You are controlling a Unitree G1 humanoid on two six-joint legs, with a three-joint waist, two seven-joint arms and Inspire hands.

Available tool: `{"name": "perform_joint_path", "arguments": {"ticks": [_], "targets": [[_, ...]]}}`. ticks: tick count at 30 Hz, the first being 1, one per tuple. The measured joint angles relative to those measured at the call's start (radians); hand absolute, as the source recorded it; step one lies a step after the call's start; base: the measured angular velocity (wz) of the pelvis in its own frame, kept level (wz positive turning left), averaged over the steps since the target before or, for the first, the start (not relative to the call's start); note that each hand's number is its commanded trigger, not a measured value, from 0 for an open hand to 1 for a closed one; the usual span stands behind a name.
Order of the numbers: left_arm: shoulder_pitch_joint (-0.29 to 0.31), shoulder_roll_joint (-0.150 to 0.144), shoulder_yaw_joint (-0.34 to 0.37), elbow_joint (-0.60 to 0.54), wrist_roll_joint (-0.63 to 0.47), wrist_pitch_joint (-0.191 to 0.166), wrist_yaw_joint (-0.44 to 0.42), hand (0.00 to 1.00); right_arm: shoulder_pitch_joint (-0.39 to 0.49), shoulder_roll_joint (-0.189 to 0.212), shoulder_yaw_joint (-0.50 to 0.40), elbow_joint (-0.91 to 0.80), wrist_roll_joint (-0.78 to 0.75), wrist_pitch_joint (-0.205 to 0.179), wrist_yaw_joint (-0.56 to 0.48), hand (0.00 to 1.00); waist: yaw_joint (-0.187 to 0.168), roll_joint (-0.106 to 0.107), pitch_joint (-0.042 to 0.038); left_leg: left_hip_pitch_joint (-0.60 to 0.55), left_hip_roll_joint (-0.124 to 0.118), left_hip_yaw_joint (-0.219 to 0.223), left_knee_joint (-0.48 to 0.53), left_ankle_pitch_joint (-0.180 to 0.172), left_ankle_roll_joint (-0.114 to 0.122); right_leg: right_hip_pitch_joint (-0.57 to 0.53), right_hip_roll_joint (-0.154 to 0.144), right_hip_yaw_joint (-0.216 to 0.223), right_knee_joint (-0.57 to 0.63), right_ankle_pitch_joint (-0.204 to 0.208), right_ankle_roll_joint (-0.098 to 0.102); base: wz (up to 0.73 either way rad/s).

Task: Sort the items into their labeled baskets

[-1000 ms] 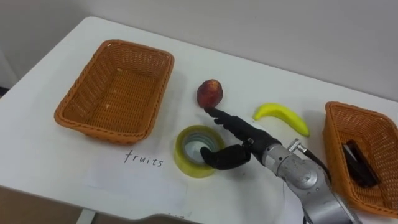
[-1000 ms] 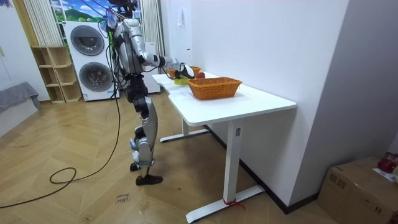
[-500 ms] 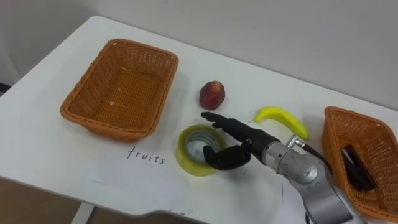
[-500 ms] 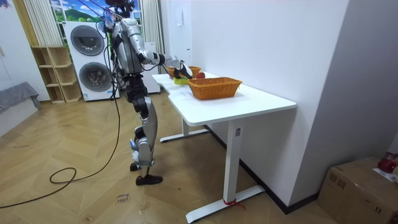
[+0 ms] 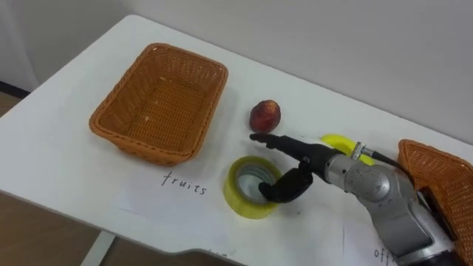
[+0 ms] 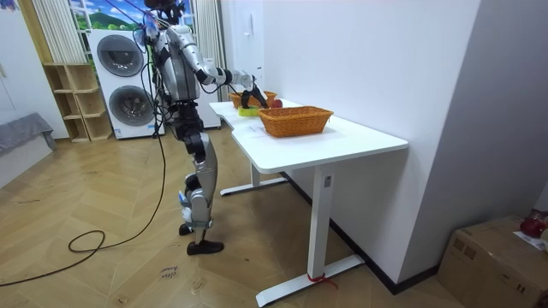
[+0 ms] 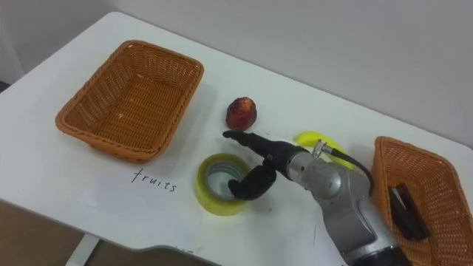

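Well left of my fingers (image 7: 247, 140), the fruit basket (image 7: 126, 92) stands on the desk (image 7: 44, 170). The peach (image 7: 241, 112) lies just beyond the fingertips, apart from them. My right hand (image 7: 284, 168) is above the tape roll (image 7: 214, 203), with fingers straight, thumb curled at the roll's rim and no grip closed. The banana (image 7: 314, 138) lies behind the hand. The office basket (image 7: 378, 177), holding a dark item (image 7: 406, 210), is to the right.
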Motion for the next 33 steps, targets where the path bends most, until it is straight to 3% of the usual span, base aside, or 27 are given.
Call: {"name": "perform_joint_path", "arguments": {"ticks": [13, 15, 24, 33], "targets": [[-0.003, 0.002, 0.057, 0.001, 0.001, 0.005, -0.015, 0.00, -0.012, -0.044, -0.002, -0.038, -0.052, 0.042, 0.096, 0.00, 0.006, -0.011, -0.0042, -0.005, 0.002, -0.001, -0.006, 0.000, 0.000, -0.007, -0.002, -0.001, -0.001, 0.000, 0.001, 0.00], [-0.003, 0.004, 0.060, 0.001, 0.001, 0.004, -0.015, 0.00, -0.019, -0.044, -0.002, -0.038, -0.079, 0.042, 0.113, 0.98, 0.005, -0.016, -0.0034, -0.006, 0.002, -0.001, -0.006, 0.000, 0.000, -0.007, -0.001, -0.001, -0.001, 0.000, 0.001, 0.00], [-0.008, 0.007, 0.096, 0.001, 0.003, 0.004, -0.025, 0.00, -0.021, -0.071, -0.012, -0.038, -0.121, 0.052, 0.161, 1.00, 0.023, -0.029, -0.0024, -0.012, 0.002, -0.009, -0.001, 0.000, 0.000, -0.008, -0.003, -0.016, -0.001, -0.001, 0.001, 0.03], [-0.014, 0.007, 0.096, 0.001, 0.019, 0.004, -0.025, 0.00, -0.020, -0.074, -0.013, -0.038, -0.137, 0.065, 0.197, 1.00, 0.037, -0.029, 0.0006, -0.014, 0.002, -0.010, -0.002, 0.000, 0.000, -0.009, -0.003, -0.017, -0.002, -0.001, 0.001, 0.00]]}}
